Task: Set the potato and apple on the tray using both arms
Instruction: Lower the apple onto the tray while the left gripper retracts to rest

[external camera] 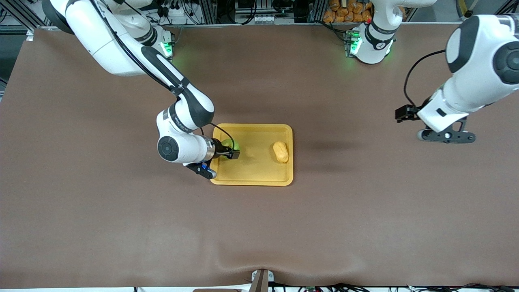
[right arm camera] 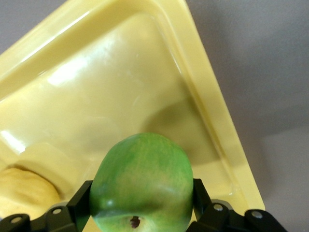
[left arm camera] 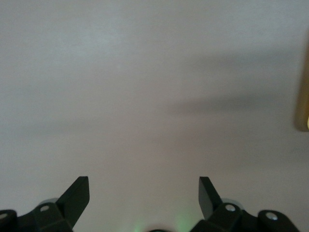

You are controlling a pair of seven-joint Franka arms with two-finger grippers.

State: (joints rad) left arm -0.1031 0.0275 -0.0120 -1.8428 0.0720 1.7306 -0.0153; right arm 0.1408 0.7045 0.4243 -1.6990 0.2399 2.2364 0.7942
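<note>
The yellow-orange tray [external camera: 255,172] lies mid-table. The tan potato [external camera: 280,152] rests in it at the end toward the left arm, and also shows in the right wrist view [right arm camera: 21,191]. My right gripper [external camera: 224,147] is shut on the green apple [external camera: 226,143] over the tray's end toward the right arm. In the right wrist view the apple [right arm camera: 142,183] sits between the fingers [right arm camera: 79,198] of my right gripper [right arm camera: 141,193], over the tray floor [right arm camera: 120,96]. My left gripper [external camera: 446,136] moves away from the tray, open and empty over bare table, as its wrist view [left arm camera: 144,191] shows.
A brown mat [external camera: 121,223] covers the table. The tray's rim [left arm camera: 304,96] shows at the edge of the left wrist view. Cables and bags of snacks [external camera: 348,10] lie off the table by the arm bases.
</note>
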